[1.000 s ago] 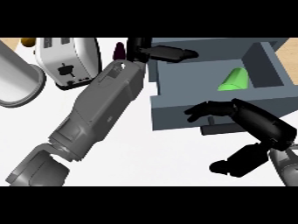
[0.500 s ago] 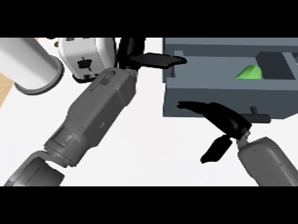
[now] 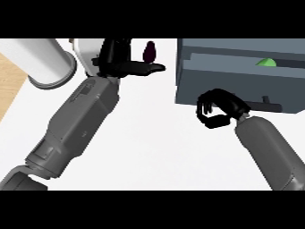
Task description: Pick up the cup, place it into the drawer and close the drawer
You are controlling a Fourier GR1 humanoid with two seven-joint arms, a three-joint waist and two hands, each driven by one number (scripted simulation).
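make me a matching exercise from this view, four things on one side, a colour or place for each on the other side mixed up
Things:
1 cup
2 drawer
3 right hand
4 white cylinder

Matches:
A at the view's upper left, on the counter
B green, inside the drawer
C grey, partly open
D black, fingers curled at the drawer's front

Pairs: 1-B; 2-C; 3-D; 4-A
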